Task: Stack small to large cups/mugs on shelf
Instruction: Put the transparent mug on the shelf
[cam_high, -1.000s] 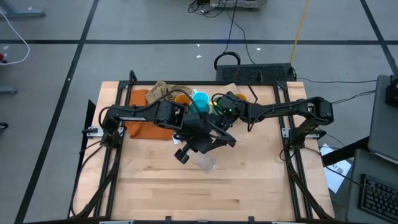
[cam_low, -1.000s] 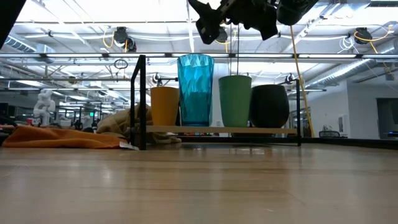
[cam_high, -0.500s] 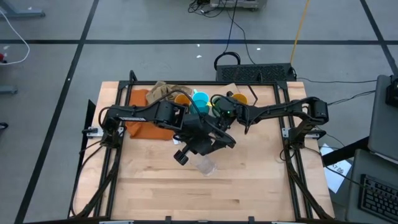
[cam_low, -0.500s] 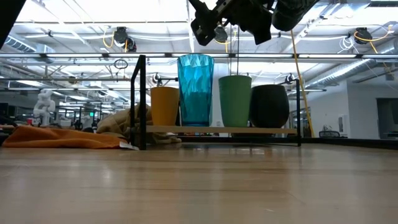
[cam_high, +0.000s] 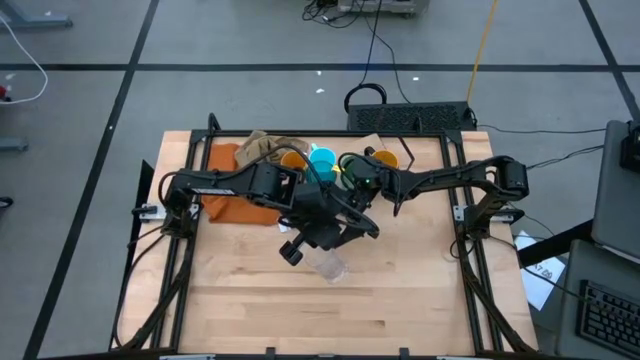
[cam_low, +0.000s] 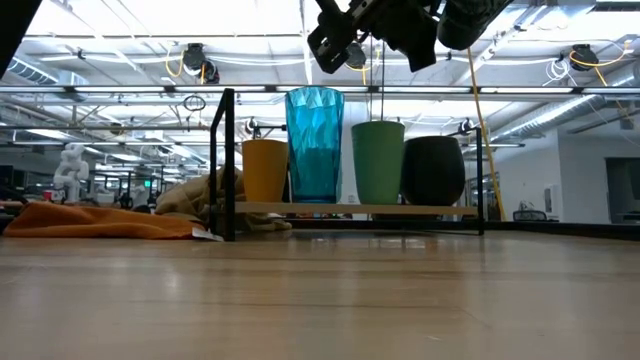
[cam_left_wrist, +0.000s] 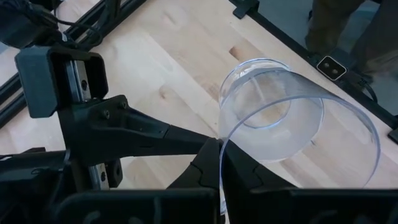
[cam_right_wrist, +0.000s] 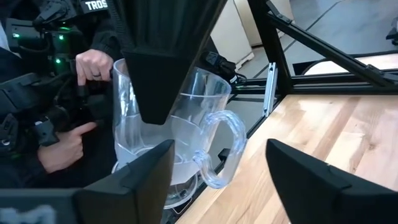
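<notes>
On the shelf (cam_low: 350, 209) at the table's far side stand an orange cup (cam_low: 265, 170), a tall teal tumbler (cam_low: 314, 145), a green cup (cam_low: 378, 160) and a black mug (cam_low: 433, 170), each on its base. My left gripper (cam_high: 324, 250) is shut on a clear glass (cam_high: 331, 266) with a handle, held above the table's middle. My right gripper (cam_right_wrist: 236, 180) is open and level, just in front of the shelf. It faces the glass (cam_right_wrist: 168, 137), with its fingers to either side of the handle (cam_right_wrist: 221, 149) and apart from it. My left gripper pinches the clear glass's rim (cam_left_wrist: 220, 147), one finger inside the wall and one outside. The fingers (cam_right_wrist: 158, 74) come slanting down from above. The glass hangs below them, lifted clear of the table, its base (cam_left_wrist: 255, 93) away from the gripper.
An orange cloth (cam_high: 224, 160) and a beige cloth (cam_high: 262, 146) lie at the table's back left, beside the shelf. Bare wood (cam_high: 330, 310) spreads toward the near edge. A person's hands (cam_right_wrist: 74, 134) show beyond the table in the right wrist view.
My right gripper has turned a little and edged toward the table's near edge, in front of the shelf. My left gripper and the clear glass have kept still.
</notes>
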